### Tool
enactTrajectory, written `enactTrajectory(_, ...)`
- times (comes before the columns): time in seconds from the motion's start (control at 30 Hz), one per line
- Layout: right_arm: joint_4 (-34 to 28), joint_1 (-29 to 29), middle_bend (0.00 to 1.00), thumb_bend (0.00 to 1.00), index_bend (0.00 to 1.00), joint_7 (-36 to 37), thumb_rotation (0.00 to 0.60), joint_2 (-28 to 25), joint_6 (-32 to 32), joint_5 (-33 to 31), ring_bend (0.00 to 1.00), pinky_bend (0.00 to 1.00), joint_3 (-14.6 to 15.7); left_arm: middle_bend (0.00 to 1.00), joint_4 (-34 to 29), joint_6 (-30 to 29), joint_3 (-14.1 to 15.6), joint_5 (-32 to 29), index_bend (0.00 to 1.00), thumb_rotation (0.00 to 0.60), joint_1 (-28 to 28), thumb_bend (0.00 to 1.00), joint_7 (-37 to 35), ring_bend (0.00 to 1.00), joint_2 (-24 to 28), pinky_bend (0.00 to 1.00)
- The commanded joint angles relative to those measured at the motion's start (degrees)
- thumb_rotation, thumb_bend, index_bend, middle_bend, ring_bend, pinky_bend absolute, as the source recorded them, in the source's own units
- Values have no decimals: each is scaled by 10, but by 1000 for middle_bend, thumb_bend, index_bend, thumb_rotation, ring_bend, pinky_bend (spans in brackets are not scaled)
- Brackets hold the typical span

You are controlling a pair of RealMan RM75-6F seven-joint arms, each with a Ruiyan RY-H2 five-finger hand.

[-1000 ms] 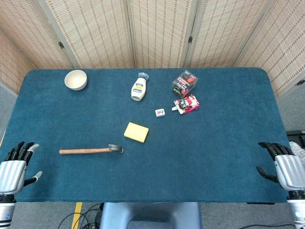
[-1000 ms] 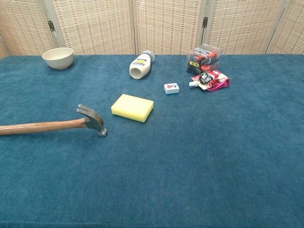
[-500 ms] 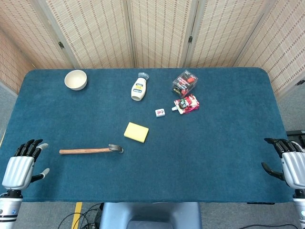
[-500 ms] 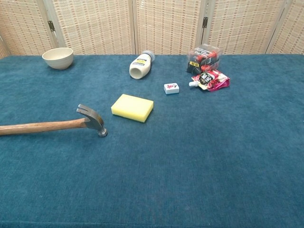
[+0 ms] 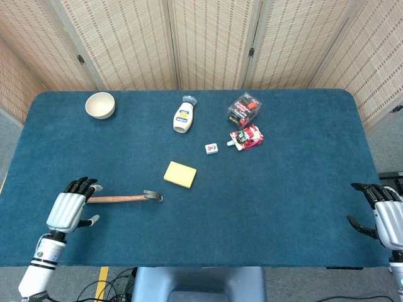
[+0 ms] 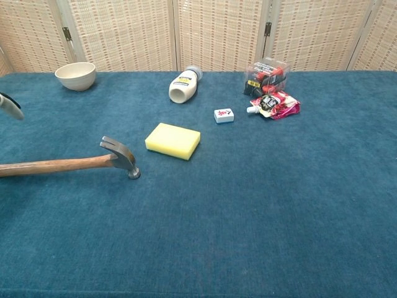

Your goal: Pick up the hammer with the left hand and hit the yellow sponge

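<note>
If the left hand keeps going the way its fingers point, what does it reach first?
Likely the hammer: the left hand has its fingertips at the end of the wooden handle. How high the hand sits above it is unclear.

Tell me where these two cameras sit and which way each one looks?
Head view: high up, looking steeply down on the whole table; left hand over the hammer handle end, right hand at the edge.
Chest view: low, looking across the table; only a left fingertip.
Shared: hammer, yellow sponge, bowl.
</note>
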State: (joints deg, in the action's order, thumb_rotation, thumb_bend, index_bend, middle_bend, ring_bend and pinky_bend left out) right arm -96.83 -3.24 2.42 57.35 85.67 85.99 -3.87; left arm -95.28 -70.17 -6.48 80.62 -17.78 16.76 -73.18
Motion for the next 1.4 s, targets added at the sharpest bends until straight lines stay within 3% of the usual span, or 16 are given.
enactTrajectory(0.03, 1, 1, 311, 130, 239, 3, 600, -1, 0, 0, 232, 281, 0, 246, 2, 25, -8, -21, 305, 600, -20, 202, 11, 150, -12, 199)
enactTrajectory(0.37, 11, 2, 313, 129, 239, 16, 600, 0, 0, 1, 232, 280, 1, 256, 18, 31, -18, -44, 286, 600, -44, 203, 40, 193, -27, 348)
enactTrajectory(0.57, 18, -1, 317, 130, 239, 24, 600, 1, -4, 4, 232, 277, 1, 256, 28, 44, -19, -76, 287, 600, -57, 203, 59, 174, -56, 219)
enactTrajectory(1.03, 33, 4, 333, 130, 239, 41, 600, 5, -1, 3, 232, 273, 5, 269, 52, 83, -28, -177, 304, 600, -98, 206, 127, 167, -114, 200)
enactTrajectory(1.4, 39, 6, 335, 130, 239, 48, 600, 7, 0, 3, 232, 272, 5, 316, 63, 97, -26, -204, 332, 600, -123, 321, 132, 167, -133, 200)
